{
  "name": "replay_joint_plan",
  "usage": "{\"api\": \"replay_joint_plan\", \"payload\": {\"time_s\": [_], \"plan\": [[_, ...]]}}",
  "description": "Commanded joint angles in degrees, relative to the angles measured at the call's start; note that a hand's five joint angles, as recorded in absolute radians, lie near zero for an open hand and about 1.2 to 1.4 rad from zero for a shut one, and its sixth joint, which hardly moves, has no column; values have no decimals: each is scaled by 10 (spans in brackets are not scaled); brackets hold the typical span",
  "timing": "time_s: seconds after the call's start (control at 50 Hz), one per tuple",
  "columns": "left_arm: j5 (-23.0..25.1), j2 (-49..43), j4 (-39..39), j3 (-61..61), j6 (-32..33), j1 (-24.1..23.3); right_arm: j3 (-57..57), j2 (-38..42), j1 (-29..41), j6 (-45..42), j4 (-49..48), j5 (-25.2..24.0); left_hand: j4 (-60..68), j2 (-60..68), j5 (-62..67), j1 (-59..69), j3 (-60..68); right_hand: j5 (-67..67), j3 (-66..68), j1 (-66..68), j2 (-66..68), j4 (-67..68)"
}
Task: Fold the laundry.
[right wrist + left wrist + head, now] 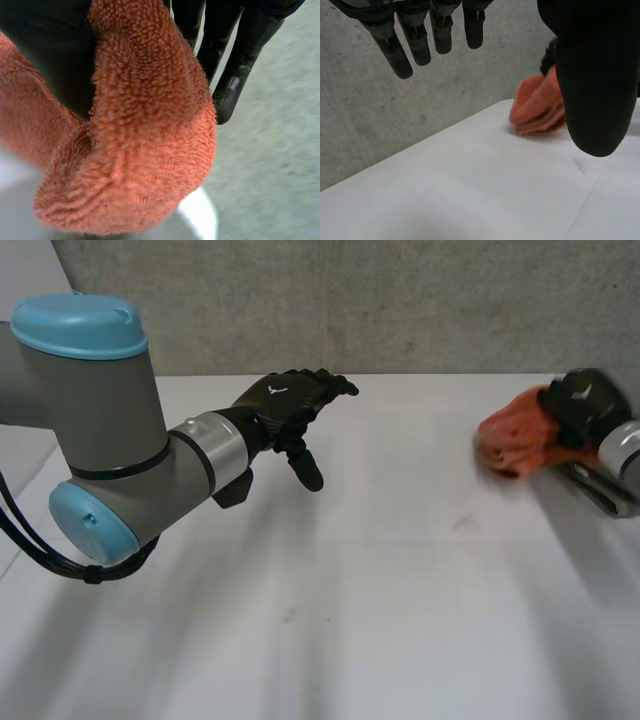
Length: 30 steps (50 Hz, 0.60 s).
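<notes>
Right robot hand (585,400) clamps a bunched orange terry towel (515,445) between thumb and fingers, near the far edge of the white worktop (380,590) on the robot's right. Left robot hand (285,405) hovers with fingers relaxed and apart, holding nothing, well clear of the cloth. Wadded like this, the towel would likely fold crooked unless spread flat. This close to the edge, a loose pull could drag it off.
</notes>
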Motion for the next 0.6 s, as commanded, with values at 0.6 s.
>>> {"api": "replay_joint_plan", "payload": {"time_s": [0.6], "plan": [[-13,-12,9,-25,-5,-7,-147,135,-200,125,-19,-143,6,6,-3,11,2,216,159,298,133,120]]}}
